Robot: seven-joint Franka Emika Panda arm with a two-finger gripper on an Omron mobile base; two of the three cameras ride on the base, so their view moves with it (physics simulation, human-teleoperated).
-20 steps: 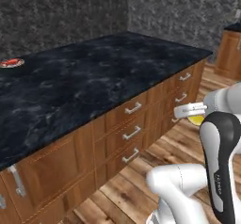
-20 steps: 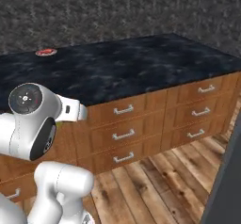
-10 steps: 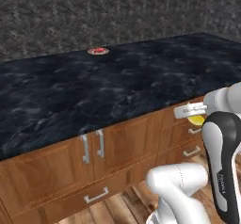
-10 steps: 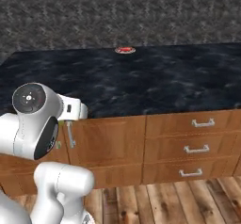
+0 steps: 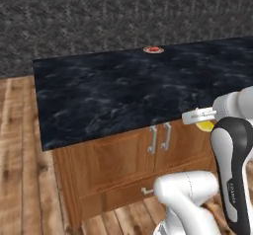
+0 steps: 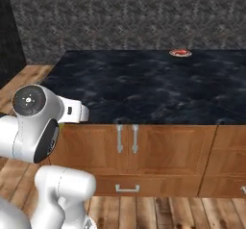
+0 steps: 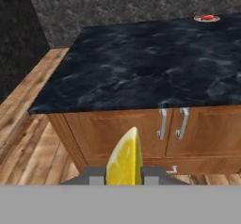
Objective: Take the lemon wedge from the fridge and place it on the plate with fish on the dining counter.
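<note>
Yellow lemon wedge (image 7: pixel 124 158): clamped in the hand (image 7: pixel 123 175), low before the worktop (image 5: pixel 113 96). Plate with fish (image 7: pixel 206 18): at the far edge. Advice: lift above the slab, approach level, release directly over the plate.

One lemon wedge (image 7: pixel 124 157), one plate with fish (image 6: pixel 180 53), one dining counter (image 5: pixel 113 96).
</note>
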